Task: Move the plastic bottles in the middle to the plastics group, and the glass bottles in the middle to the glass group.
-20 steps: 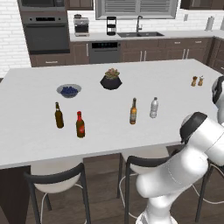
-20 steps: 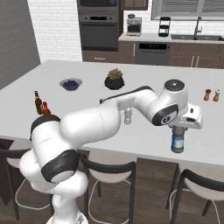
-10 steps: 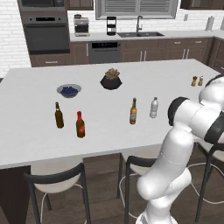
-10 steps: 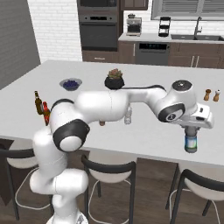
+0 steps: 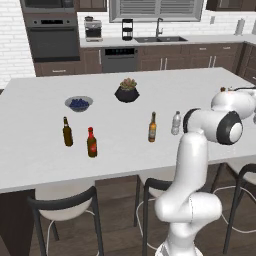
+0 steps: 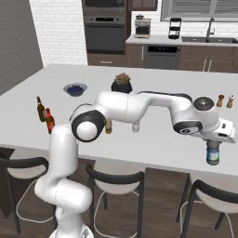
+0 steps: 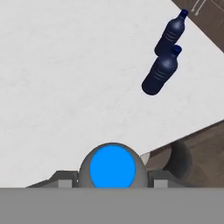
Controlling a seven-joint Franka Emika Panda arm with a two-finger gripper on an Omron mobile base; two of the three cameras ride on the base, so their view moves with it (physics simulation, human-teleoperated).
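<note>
Marble-white table (image 5: 35, 150) carries, from the left in the left base view, one dark brown glass bottle (image 5: 67, 132) and one red-necked brown bottle (image 5: 92, 143) close beside it, then a blue bowl (image 5: 79, 103) and a dark plant pot (image 5: 127, 92) farther back. Mid-table stand one slim amber long-necked bottle (image 5: 152, 127) and one whitish clear plastic bottle (image 5: 176, 123), near each other. Two small brown shakers (image 6: 225, 101) sit far right. In the right base view the tool (image 6: 213, 145) grips one stubby blue-labelled plastic bottle (image 6: 213, 153) by its top, upright by the table's front right edge. The hand view looks down on its round blue cap (image 7: 112, 167).
</note>
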